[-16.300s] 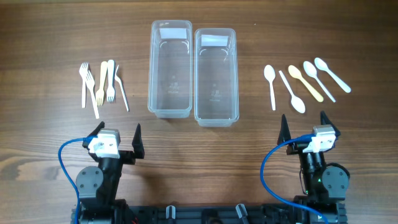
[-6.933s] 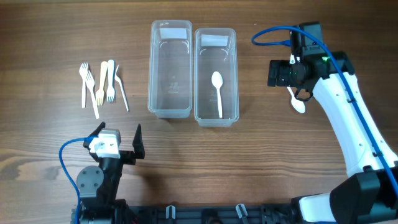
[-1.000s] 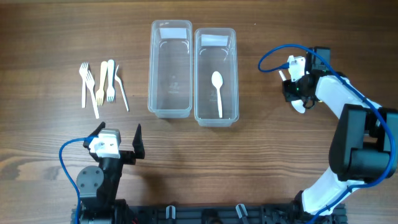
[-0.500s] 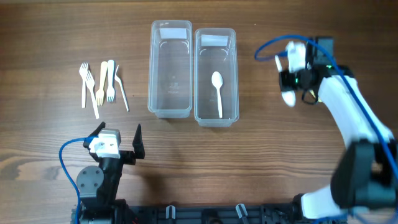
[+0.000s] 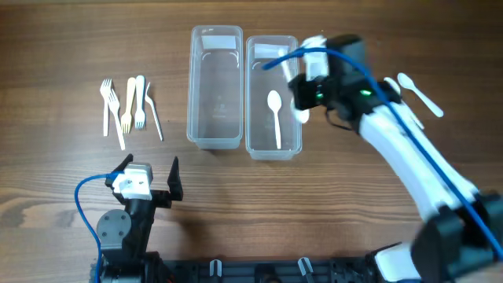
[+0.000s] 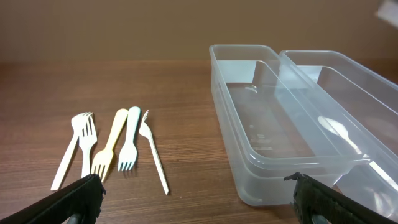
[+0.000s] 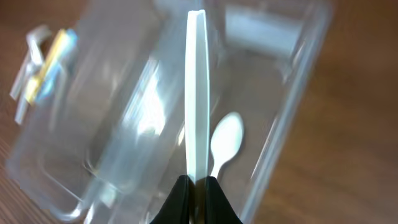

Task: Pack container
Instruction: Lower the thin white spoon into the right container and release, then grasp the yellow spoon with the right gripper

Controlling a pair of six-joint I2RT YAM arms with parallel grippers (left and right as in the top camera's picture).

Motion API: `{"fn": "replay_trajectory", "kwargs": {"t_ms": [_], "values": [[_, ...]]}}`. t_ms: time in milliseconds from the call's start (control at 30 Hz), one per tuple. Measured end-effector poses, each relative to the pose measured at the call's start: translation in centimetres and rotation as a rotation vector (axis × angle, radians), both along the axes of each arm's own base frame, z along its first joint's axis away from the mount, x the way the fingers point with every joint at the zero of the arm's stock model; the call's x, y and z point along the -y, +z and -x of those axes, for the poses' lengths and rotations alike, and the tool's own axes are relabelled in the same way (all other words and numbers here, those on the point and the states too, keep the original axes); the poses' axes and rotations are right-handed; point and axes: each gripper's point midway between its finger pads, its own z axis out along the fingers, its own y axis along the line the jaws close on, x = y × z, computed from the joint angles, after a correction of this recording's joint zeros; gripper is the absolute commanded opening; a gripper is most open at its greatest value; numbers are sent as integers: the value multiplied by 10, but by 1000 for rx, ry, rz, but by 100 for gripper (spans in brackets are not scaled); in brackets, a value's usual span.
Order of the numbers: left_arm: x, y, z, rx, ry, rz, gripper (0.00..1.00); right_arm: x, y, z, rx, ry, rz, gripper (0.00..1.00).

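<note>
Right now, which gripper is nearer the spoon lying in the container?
Right. The right gripper hovers at the container by its right rim, beside the lying spoon, gripping a second spoon. The left gripper sits near the table front edge, far off.

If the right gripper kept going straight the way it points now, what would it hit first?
Probably the right container: the right gripper, shut on a white spoon, aims into it, close beside the spoon lying inside. Depth is unclear, so which it would meet first is uncertain.
</note>
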Motion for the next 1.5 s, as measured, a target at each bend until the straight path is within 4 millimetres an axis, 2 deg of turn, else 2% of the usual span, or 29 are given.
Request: {"fn": "replay_trajectory", "kwargs": {"t_ms": [100,200,267,300,333,467,567,600,667,733,833,900,967,1000,1133,1300,1500], "values": [[0,0,0,0,0,0,100,-17,-32,2,-71,35,-17,5],[0,0,0,0,0,0,100,-26,-33,2,-75,47,-49,12],[0,0,0,0,0,0,100,-29,-30,1,-69,52,-66,63],[0,0,0,0,0,0,100,-30,-30,1,-73,50,-70,69],[0,0,0,0,0,0,100,-30,-30,2,-74,49,-72,73],[0,0,0,0,0,0,100,-30,-28,2,-71,53,-76,75],[0,0,0,0,0,0,100,-22,-6,0,-27,46,-95,73],[0,0,0,0,0,0,100,-13,9,0,1,33,-95,71],[0,0,0,0,0,0,100,18,53,-3,102,-28,-77,69],[0,0,0,0,0,0,100,69,109,-1,251,-145,0,69],[0,0,0,0,0,0,100,153,152,22,360,-356,199,69],[0,0,0,0,0,0,100,209,160,37,364,-499,347,69],[0,0,0,0,0,0,100,252,147,42,304,-596,450,69],[0,0,0,-1,0,0,100,266,139,41,271,-621,474,69],[0,0,0,0,0,0,100,304,98,31,140,-647,508,69],[0,0,0,0,0,0,100,312,37,8,5,-550,533,69],[0,0,0,0,0,0,100,297,-43,-16,-123,-371,479,57]]}}
